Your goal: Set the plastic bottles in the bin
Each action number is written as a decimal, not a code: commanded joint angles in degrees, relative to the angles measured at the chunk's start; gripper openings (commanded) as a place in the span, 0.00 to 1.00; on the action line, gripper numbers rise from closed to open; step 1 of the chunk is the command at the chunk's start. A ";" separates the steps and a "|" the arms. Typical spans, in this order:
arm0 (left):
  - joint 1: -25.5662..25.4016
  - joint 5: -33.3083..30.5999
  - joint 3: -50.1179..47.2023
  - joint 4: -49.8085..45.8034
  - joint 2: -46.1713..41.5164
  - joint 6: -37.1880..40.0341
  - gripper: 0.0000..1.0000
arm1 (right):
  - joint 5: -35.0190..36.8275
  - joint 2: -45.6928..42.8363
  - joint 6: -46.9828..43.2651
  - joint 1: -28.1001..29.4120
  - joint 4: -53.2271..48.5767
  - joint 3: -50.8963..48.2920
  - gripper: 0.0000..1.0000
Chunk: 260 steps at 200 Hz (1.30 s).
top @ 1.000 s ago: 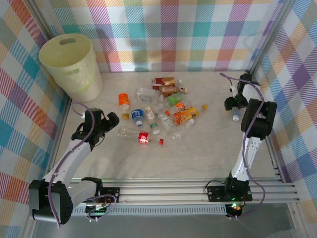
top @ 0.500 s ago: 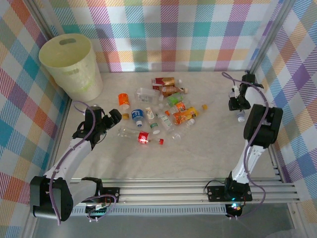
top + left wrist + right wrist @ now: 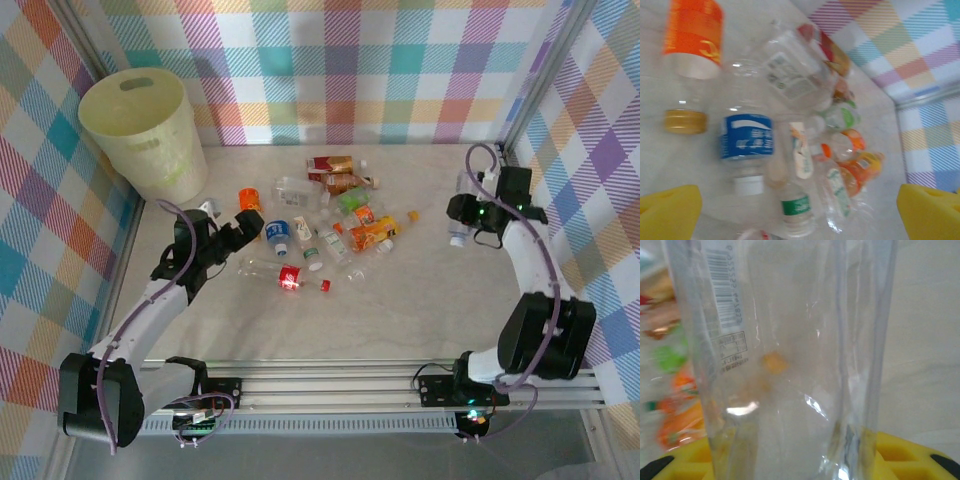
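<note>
Several plastic bottles (image 3: 335, 215) lie in a loose heap mid-table; one with a red label (image 3: 290, 277) lies nearer, apart. My left gripper (image 3: 243, 226) is open at the heap's left edge, its yellow fingertips (image 3: 670, 212) spread wide. Ahead of it lie a blue-label bottle (image 3: 747, 137), an orange-label bottle (image 3: 692, 35) and a green-label bottle (image 3: 797, 207). My right gripper (image 3: 462, 212) is shut on a clear bottle (image 3: 790, 350), raised right of the heap; that clear bottle (image 3: 458, 237) pokes out below the jaws. The pale-yellow bin (image 3: 150, 160) stands in the far left corner.
Checked cloth walls on metal posts (image 3: 530, 90) close in the table on three sides. A yellow cap (image 3: 686, 121) sits on the orange-label bottle. Bare tabletop (image 3: 400, 310) stretches between the heap and the arm bases.
My right gripper closed on the clear bottle by the right wall and lifted it. The left gripper moved right, closer to the heap, still open.
</note>
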 commanded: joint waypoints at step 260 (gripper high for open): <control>-21.59 22.31 32.04 6.04 24.29 5.20 0.82 | -39.31 0.44 9.78 32.94 34.36 -5.16 0.41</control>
